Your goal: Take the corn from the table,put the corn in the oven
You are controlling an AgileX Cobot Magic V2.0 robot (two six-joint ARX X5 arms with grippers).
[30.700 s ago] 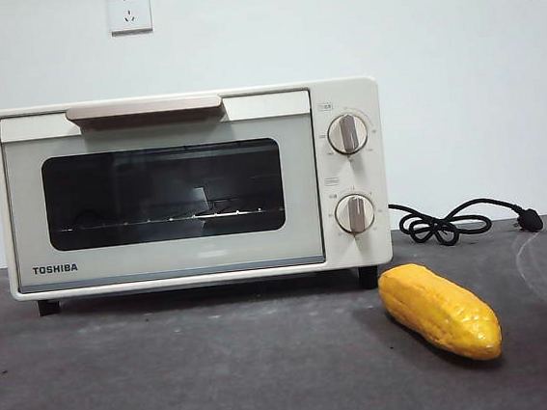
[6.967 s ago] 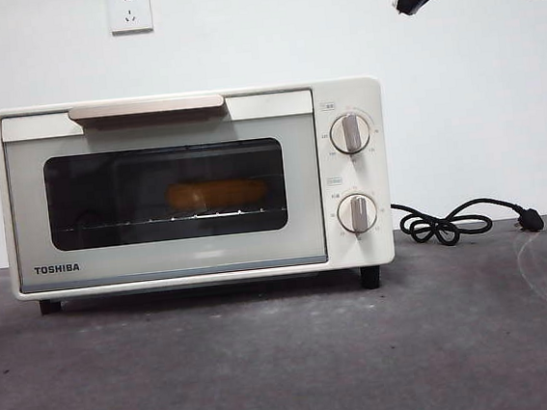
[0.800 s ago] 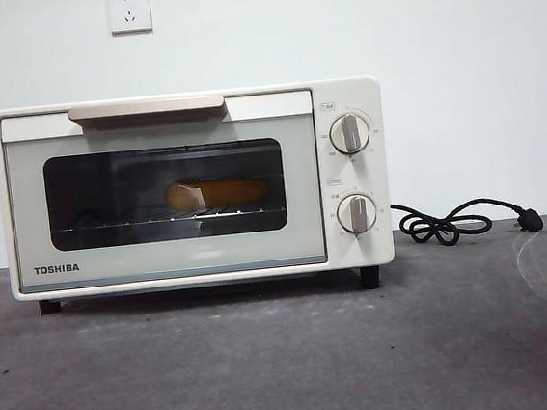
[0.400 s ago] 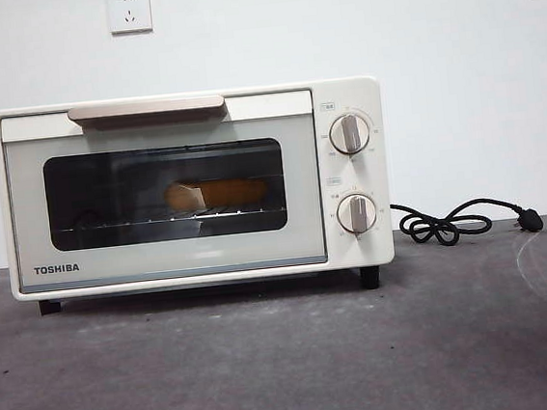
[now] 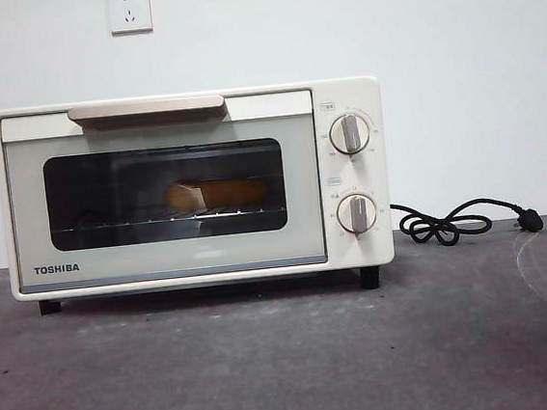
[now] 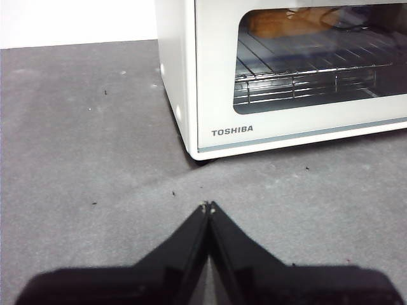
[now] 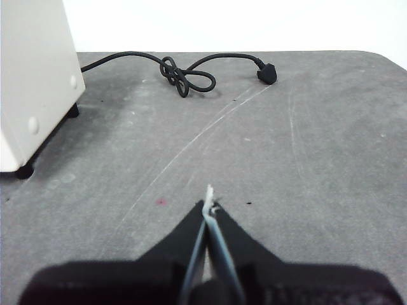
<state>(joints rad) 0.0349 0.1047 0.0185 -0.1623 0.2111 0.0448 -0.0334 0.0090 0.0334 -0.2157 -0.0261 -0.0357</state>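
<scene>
One oven (image 5: 194, 188), door shut, near the table's (image 5: 288, 359) back edge. One corn (image 5: 216, 193) inside on the rack. Two grippers: left gripper (image 6: 208, 206) and right gripper (image 7: 208, 206), tips pressed together, empty. No change versus half a second ago.

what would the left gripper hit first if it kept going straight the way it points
Probably the oven: the left gripper, jaws shut, points over bare table toward the oven's front corner near the TOSHIBA mark. Depth is unclear, so it might skim the table first.
</scene>
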